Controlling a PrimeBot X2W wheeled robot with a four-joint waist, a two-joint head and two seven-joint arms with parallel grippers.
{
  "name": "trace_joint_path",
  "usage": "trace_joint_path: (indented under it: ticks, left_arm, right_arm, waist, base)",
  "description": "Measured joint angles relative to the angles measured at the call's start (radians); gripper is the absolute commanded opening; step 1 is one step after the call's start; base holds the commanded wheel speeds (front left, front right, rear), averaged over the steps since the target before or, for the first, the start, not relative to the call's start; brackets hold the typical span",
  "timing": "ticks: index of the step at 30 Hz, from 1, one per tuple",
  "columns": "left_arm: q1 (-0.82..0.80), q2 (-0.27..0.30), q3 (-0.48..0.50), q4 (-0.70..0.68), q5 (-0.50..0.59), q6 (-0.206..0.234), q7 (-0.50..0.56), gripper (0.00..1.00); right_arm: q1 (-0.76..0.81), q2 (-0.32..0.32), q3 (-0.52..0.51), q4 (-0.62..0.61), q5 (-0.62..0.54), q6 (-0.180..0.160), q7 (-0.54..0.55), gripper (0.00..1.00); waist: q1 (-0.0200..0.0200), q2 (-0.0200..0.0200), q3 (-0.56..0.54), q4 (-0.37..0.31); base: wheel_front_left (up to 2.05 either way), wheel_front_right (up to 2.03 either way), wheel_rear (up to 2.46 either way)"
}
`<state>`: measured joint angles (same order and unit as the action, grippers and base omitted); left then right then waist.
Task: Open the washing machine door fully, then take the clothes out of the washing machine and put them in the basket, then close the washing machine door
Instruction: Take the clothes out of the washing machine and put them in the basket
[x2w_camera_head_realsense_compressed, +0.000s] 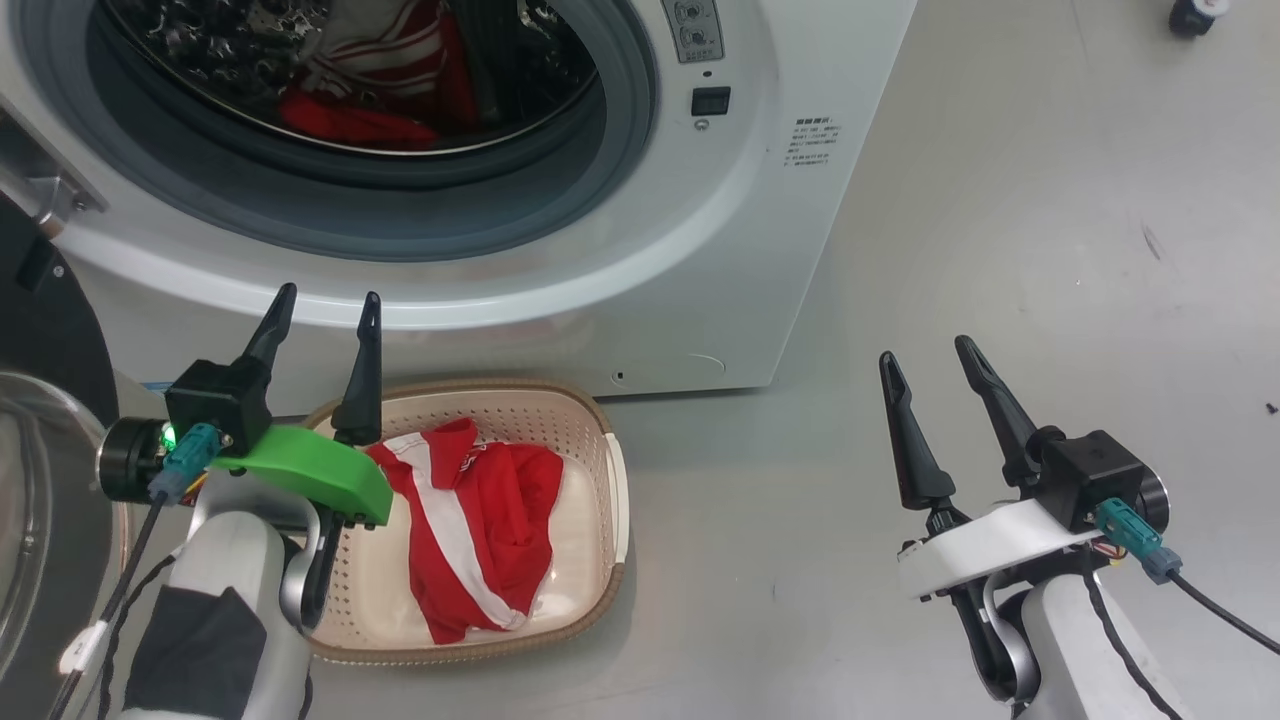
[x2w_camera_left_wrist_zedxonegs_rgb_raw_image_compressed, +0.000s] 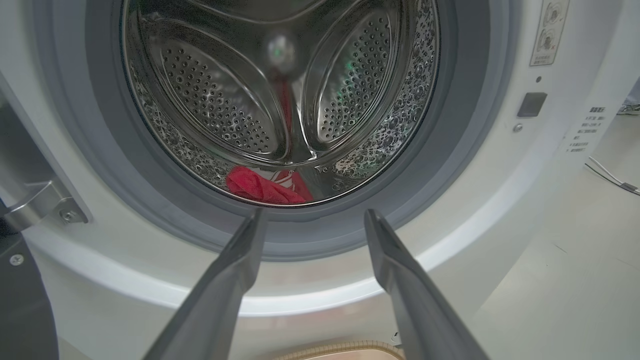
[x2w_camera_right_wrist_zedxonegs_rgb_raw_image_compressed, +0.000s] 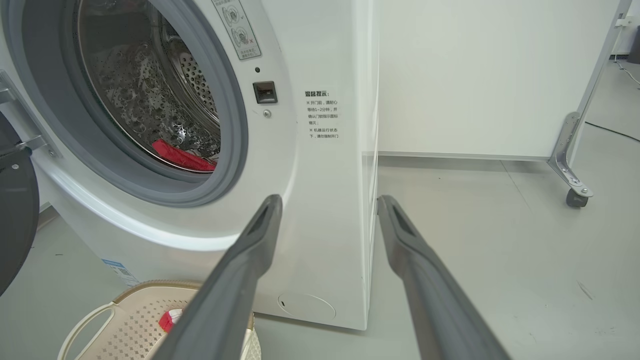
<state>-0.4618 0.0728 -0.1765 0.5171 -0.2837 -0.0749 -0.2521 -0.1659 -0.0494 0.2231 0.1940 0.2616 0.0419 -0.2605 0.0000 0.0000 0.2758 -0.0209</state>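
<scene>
On washing machine (x2w_camera_right_wrist_zedxonegs_rgb_raw_image_compressed: 325, 210) front, Chinese notice (x2w_camera_right_wrist_zedxonegs_rgb_raw_image_compressed: 322, 115) "温馨提示", L gripper (x2w_camera_head_realsense_compressed: 330, 294), R gripper (x2w_camera_head_realsense_compressed: 924, 350) fingers apart

We see the basket (x2w_camera_head_realsense_compressed: 540, 410) on the floor (x2w_camera_head_realsense_compressed: 1000, 250) just before the washing machine (x2w_camera_head_realsense_compressed: 760, 200), one garment (x2w_camera_head_realsense_compressed: 480, 520) in it. More clothes (x2w_camera_head_realsense_compressed: 350, 125) lie in the drum (x2w_camera_head_realsense_compressed: 200, 40); the door (x2w_camera_head_realsense_compressed: 40, 330) stands to our left.

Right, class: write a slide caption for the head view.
Open left gripper above the basket with one red garment; open right gripper over the floor; more clothes in the washer.
</scene>
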Motion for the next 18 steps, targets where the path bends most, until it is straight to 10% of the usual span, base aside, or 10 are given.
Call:
trace_joint_path:
  ticks: [18]
  left_arm:
    - [0.289,0.001,0.008,-0.204,0.011,0.035,0.000,1.00]
  right_arm:
    - [0.109,0.002,-0.027,0.007,0.000,0.001,0.000,1.00]
  waist:
    - [0.0000,0.0000,-0.166,0.029]
  base:
    - [0.00,0.00,0.00]
